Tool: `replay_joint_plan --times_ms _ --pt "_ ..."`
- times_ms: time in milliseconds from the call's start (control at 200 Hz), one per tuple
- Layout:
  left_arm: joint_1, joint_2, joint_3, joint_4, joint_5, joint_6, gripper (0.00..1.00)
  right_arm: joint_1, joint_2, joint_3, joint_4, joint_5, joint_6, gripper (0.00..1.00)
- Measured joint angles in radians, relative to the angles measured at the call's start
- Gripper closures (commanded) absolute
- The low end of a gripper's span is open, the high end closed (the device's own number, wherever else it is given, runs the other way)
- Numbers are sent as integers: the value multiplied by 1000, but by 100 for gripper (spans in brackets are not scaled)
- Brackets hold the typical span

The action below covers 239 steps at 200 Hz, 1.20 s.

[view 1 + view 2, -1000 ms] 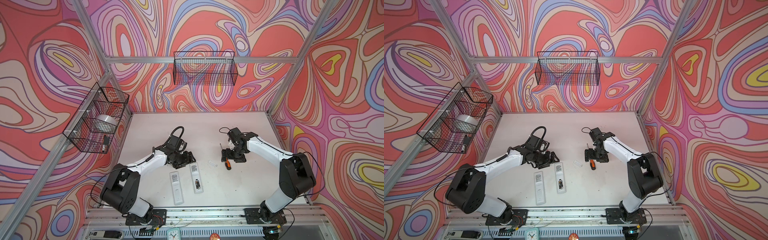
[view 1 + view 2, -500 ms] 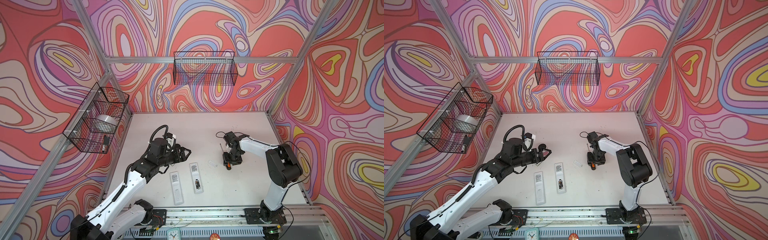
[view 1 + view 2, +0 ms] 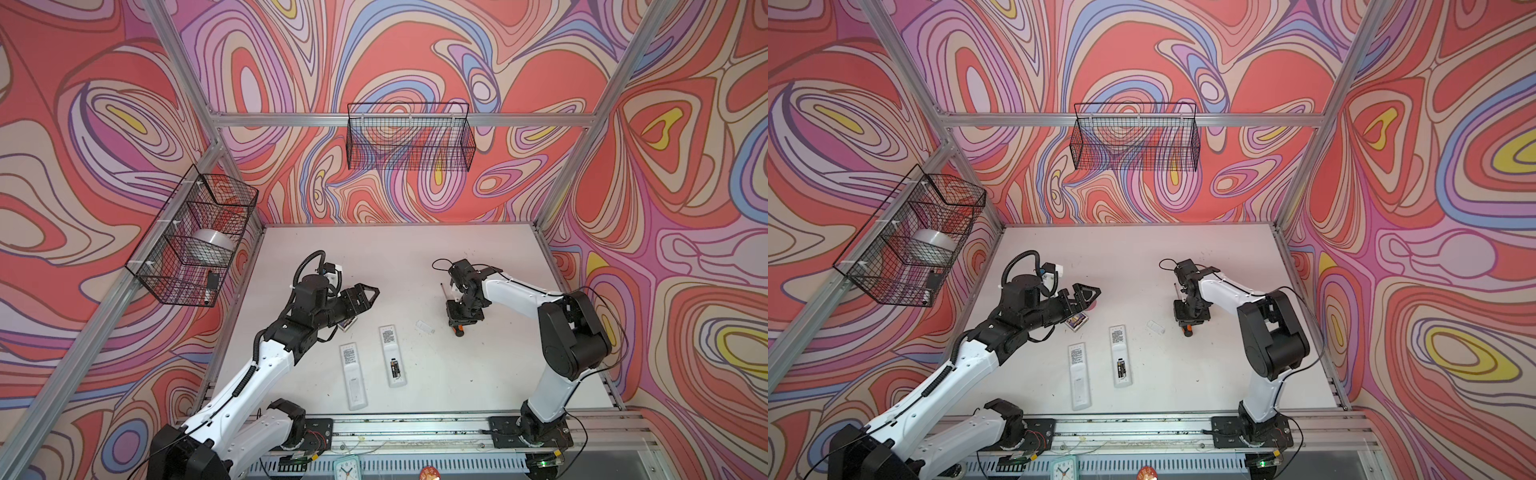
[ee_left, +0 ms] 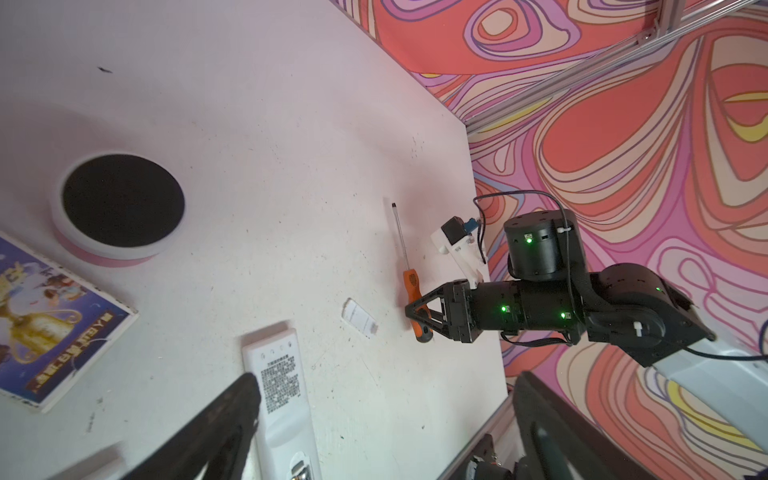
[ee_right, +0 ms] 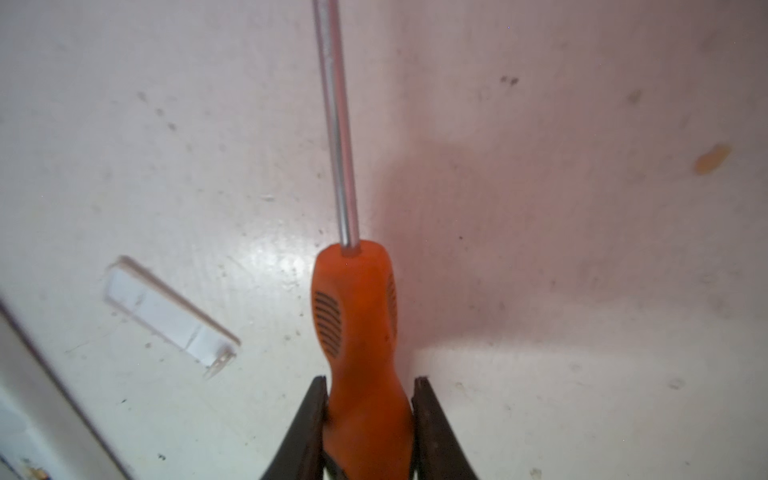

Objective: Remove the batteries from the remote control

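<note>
The batteries (image 3: 395, 368) sit side by side in the open compartment of a white remote (image 3: 390, 337), which lies back-up near the front edge of the table (image 3: 478, 374). A second remote (image 3: 353, 376), its back closed, lies just beside it on the left, parallel and not touching. The loose battery cover (image 3: 425, 327) rests between the open remote and the screwdriver (image 5: 353, 299), which is held just off the table. The right gripper (image 5: 370, 382) pinches the screwdriver's orange handle. The left gripper (image 3: 368, 296) hangs above the table, jaws spread wide and empty, near a printed box (image 3: 347, 323). There is bare table to the right of the open remote and along the back edge
</note>
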Motion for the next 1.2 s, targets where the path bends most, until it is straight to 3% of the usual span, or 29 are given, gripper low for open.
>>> replay_joint_plan --times_ms 260,436,801,921,1021,1197 --pt "59 196 47 216 291 -95 0 0 -20 319 -34 -315 -56 99" --pt "61 246 143 236 381 -96 2 11 -20 448 -69 -473 -63 99" --pt "60 276 225 238 429 -92 22 154 9 618 -248 -527 -146 99" --pt "60 282 225 237 428 -95 28 174 31 624 -301 -525 -171 99" --pt "60 282 225 238 425 -103 39 185 34 623 -332 -523 -182 99" --pt "60 282 224 252 415 -126 47 197 33 623 -356 -524 -197 100"
